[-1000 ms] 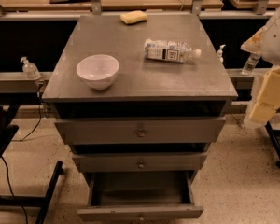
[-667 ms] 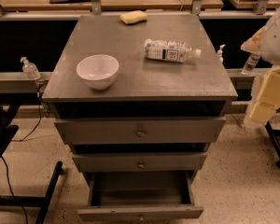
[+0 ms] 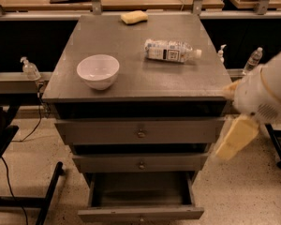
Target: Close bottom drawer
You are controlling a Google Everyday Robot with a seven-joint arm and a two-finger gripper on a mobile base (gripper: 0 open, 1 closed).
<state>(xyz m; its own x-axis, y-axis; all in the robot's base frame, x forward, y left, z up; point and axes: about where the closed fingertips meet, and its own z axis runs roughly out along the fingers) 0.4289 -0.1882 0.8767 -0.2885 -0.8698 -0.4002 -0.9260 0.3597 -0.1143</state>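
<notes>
The grey cabinet [image 3: 140,86] has three drawers. The bottom drawer [image 3: 140,213] is pulled far out, its slim front with a small knob at the lower edge of the view, and the part of its inside that shows is empty. The middle drawer [image 3: 141,163] and the top drawer [image 3: 140,132] stand out a little. My gripper [image 3: 235,138] hangs from the white arm [image 3: 264,93] at the cabinet's right side, level with the top and middle drawers, well above the bottom drawer and apart from it.
On the cabinet top are a white bowl [image 3: 98,71], a lying plastic bottle [image 3: 171,51] and a yellow sponge [image 3: 134,17]. A black stand's legs [image 3: 35,191] are on the floor at left. Small bottles [image 3: 30,68] stand on the side rails.
My arm and gripper have swung left and down from the right edge, closer to the cabinet's right side. The drawers have not moved.
</notes>
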